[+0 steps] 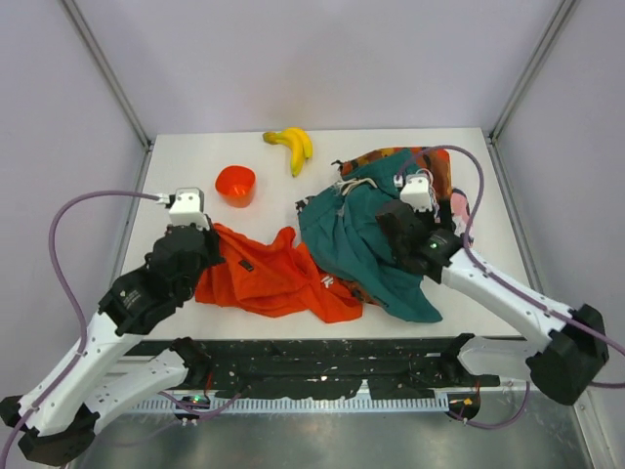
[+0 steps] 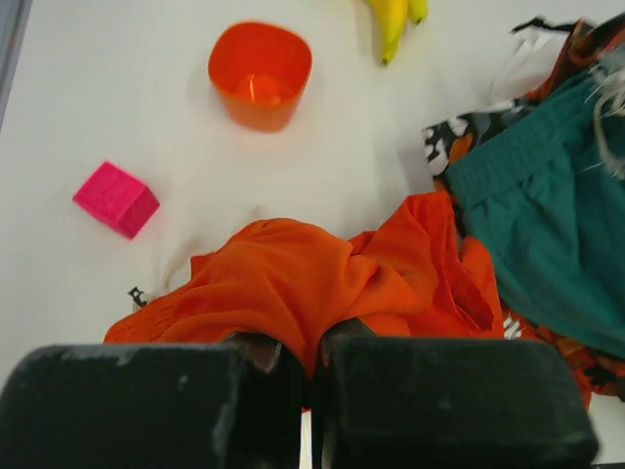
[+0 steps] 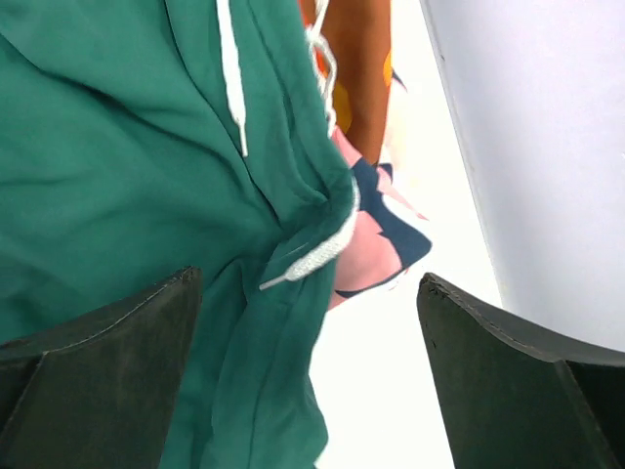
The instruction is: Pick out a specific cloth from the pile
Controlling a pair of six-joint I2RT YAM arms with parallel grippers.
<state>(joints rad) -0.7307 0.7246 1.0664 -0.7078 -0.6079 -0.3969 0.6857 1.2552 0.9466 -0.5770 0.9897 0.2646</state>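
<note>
The plain orange-red cloth point(image 1: 278, 277) lies spread on the table left of the pile, its right end still under the teal edge; a small white mark shows near that end. My left gripper point(image 1: 208, 237) is shut on the cloth's left edge; in the left wrist view the cloth point(image 2: 312, 283) bunches into the closed jaws point(image 2: 311, 354). The pile point(image 1: 381, 230) is topped by the teal drawstring garment point(image 3: 127, 176), with patterned cloth at the back. My right gripper point(image 1: 408, 234) hovers open over the teal garment, its fingers point(image 3: 508, 381) wide apart and empty.
An orange cup point(image 1: 235, 185) and bananas point(image 1: 293, 147) sit at the back of the table. A pink block point(image 2: 116, 198) lies near the left arm. Pale walls enclose the table on the left, back and right.
</note>
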